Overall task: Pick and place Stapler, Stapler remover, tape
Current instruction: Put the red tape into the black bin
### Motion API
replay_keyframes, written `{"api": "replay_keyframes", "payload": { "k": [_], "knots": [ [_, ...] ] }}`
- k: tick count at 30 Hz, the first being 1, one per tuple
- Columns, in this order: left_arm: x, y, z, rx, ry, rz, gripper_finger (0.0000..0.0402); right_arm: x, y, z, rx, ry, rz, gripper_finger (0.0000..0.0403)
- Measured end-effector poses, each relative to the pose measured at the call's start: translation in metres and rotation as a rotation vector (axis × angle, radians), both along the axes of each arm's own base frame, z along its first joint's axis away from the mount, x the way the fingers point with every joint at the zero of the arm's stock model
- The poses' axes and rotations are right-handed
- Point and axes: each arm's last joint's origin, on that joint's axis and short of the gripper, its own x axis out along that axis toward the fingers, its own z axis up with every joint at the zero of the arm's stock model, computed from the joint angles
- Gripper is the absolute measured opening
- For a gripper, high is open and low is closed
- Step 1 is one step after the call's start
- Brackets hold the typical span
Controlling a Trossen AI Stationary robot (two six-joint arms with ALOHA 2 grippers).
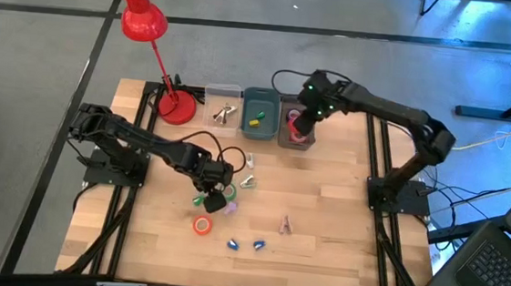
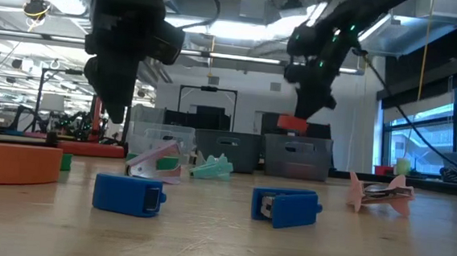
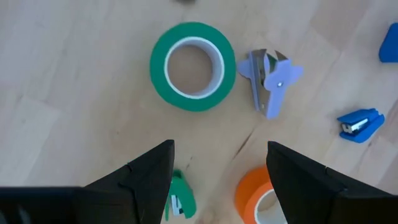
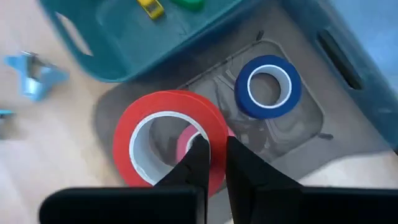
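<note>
My left gripper [image 3: 221,171] hovers open above the table's middle, over bare wood between a green tape ring [image 3: 193,65] and an orange tape ring [image 3: 258,199], both lying flat. A purple stapler remover [image 3: 270,78] lies beside the green ring. Two blue staplers [image 1: 233,244] [image 1: 258,245] and a pink stapler remover [image 1: 286,224] lie toward the near edge. My right gripper [image 4: 212,163] is shut on a red tape ring [image 4: 143,134] above the grey bin [image 1: 285,138], where a blue tape ring [image 4: 267,86] and a pink one [image 4: 185,142] lie. My right gripper pinches the red tape ring by its wall [image 4: 217,134], one finger [image 4: 194,163] inside the hole and one [image 4: 245,168] outside. The fingers come from above, pointing down. The ring [image 2: 292,123] is lifted clear, above the grey bin.
Along the far edge stand a clear bin [image 1: 223,107] with metal pieces, a teal bin [image 1: 260,104] with small yellow and green items, and the grey bin. A red desk lamp [image 1: 176,108] stands at the far left. A small green stapler [image 3: 180,198] lies under my left gripper.
</note>
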Motion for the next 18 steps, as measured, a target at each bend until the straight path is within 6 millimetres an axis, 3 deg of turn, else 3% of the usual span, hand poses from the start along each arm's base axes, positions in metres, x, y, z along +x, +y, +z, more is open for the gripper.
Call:
{"api": "replay_keyframes", "payload": {
  "k": [7, 13, 18],
  "knots": [
    [0.001, 0.005, 0.0, -0.011, 0.001, 0.015, 0.0244, 0.016, -0.032, -0.04, 0.013, 0.076, 0.032, 0.0026],
    [0.001, 0.005, 0.0, -0.016, 0.003, 0.021, 0.0244, 0.04, -0.056, -0.048, -0.003, 0.097, 0.046, 0.0026],
    [0.001, 0.005, 0.0, -0.018, 0.004, 0.029, 0.0244, 0.047, -0.061, -0.06, 0.051, 0.176, 0.065, 0.0026]
  ]
}}
